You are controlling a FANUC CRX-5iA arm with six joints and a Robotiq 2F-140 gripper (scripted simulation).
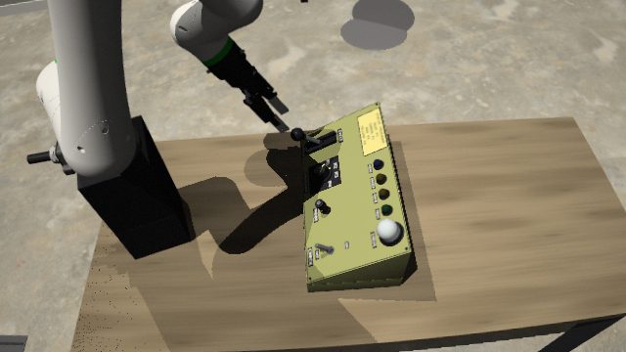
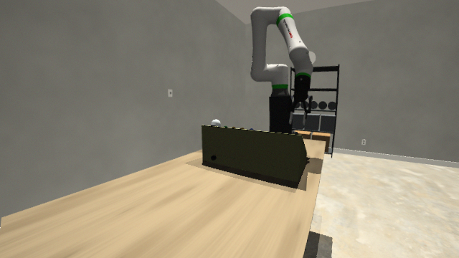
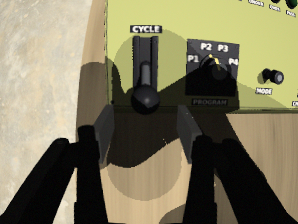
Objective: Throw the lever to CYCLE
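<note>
Gripper lined up behind the lever knob, with CYCLE at the far end of the slot

The bench carries the olive console ahead of and below the gripper, which hangs off the console's near end, partly open and gripping nothing. In the wrist view the lever lies straight ahead, its black ball knob sitting just beyond the fingertips and roughly centred in the gap between them, though whether the pads already flank it or stop short I cannot tell. The lever's slot runs directly away from the gripper, and the CYCLE label sits at its far end, so the throw looks like a push forward along that axis, which could slide the loose console. The program selector lies just to the right of the lever.
</note>
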